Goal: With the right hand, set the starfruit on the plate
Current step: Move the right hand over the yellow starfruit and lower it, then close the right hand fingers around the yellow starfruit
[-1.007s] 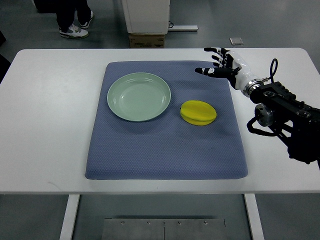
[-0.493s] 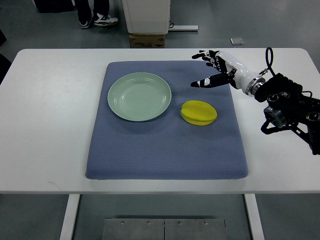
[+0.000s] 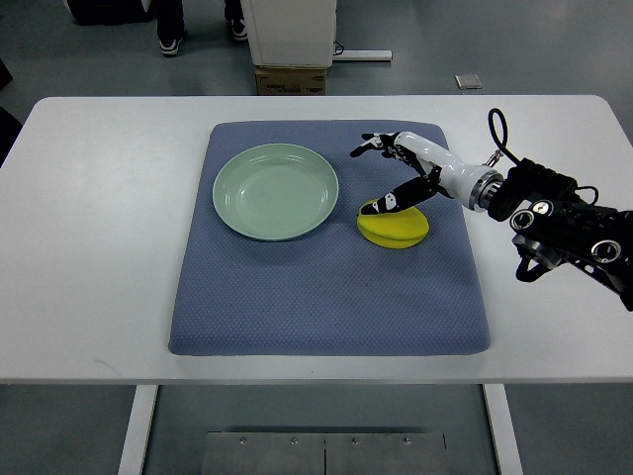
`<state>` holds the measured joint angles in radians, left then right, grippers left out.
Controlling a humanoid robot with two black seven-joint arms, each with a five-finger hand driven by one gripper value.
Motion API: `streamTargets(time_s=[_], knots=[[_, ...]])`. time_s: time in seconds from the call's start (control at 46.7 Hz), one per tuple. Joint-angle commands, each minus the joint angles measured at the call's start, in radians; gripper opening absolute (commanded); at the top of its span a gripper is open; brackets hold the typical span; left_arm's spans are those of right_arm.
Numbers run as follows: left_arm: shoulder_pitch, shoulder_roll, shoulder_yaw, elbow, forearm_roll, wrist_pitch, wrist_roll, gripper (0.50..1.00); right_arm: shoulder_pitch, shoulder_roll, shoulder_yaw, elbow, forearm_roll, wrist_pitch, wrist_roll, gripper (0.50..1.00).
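A yellow starfruit (image 3: 396,228) lies on the blue mat (image 3: 326,287), just right of the pale green plate (image 3: 275,191), which holds nothing. My right hand (image 3: 384,175) reaches in from the right edge and hovers over the fruit's far side. Its fingers are spread open, the thumb tip (image 3: 381,206) down at the fruit's top, the other fingertips (image 3: 368,144) pointing toward the plate. Nothing is grasped. The left arm does not show.
The mat covers the middle of a white table (image 3: 89,237). Beyond the far edge stand a white cabinet (image 3: 289,30) with a cardboard box (image 3: 290,79), and a person's feet (image 3: 170,42) on the floor.
My right hand has travelled left and toward me, from beyond the mat's far right corner to directly over the starfruit, staying open. The person's feet have shifted right.
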<state>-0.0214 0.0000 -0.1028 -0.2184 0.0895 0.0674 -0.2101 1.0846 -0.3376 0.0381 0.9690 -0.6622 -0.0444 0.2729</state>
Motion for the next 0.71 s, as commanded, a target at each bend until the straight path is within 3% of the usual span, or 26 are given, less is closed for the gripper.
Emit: streamTargets(time_s=[0.0,0.685], knots=[[0.0,0.0,0.0,0.001,-0.001,0.0,0.0,1.0,0.009,0.0,-0.024,0.001,-0.02,0.0,0.002,1.0],[0.0,0.0,0.0,0.001,-0.001,0.0,0.0,1.0,0.032,0.002,-0.113,-0.003,-0.103,-0.003,0.02,0.998]])
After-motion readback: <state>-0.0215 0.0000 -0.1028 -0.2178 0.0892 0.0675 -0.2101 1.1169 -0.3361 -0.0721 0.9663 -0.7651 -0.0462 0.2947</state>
